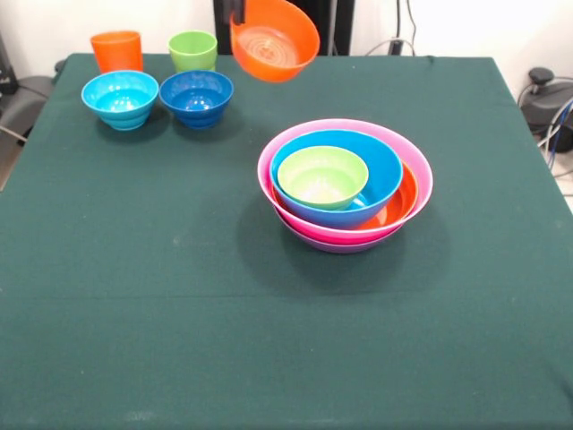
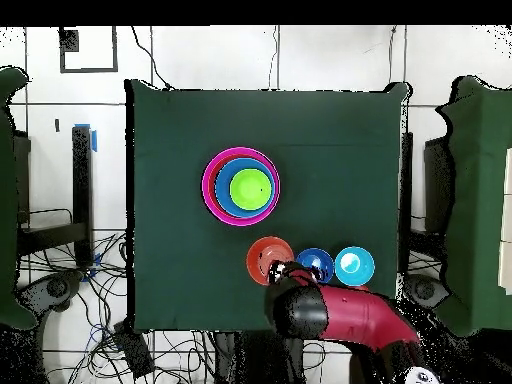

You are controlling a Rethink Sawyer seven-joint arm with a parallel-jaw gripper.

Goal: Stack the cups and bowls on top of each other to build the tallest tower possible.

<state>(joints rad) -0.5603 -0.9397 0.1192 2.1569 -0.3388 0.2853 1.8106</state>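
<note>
a small orange bowl (image 1: 275, 40) hangs in the air at the top centre of the front view, tilted so its inside faces the camera, well clear of the dark green tabletop (image 1: 161, 305). nothing under it, so my guess is the robot's hand (image 2: 278, 270) has it by the far rim; the overhead view shows the red arm (image 2: 345, 318) reaching up from the bottom edge to that bowl's edge. i cannot tell how far open the hand is, as the bowl and arm cover it.

the tower (image 1: 345, 184) sits right of centre: a purple bowl (image 1: 345, 245) barely peeking out at the bottom, then pink (image 1: 421, 175), orange (image 1: 403, 202), blue (image 1: 385, 170), and a lime green bowl (image 1: 322, 175) nested on top. nesting wide to narrow keeps it steady, though it adds little height.

in the upper left stand the light blue bowl (image 1: 120, 97) and the dark blue bowl (image 1: 196, 96), side by side, with the orange cup (image 1: 116, 50) and the lime green cup (image 1: 192, 49) behind them, upright and waiting. the lifted bowl looks bound for the green one.
</note>
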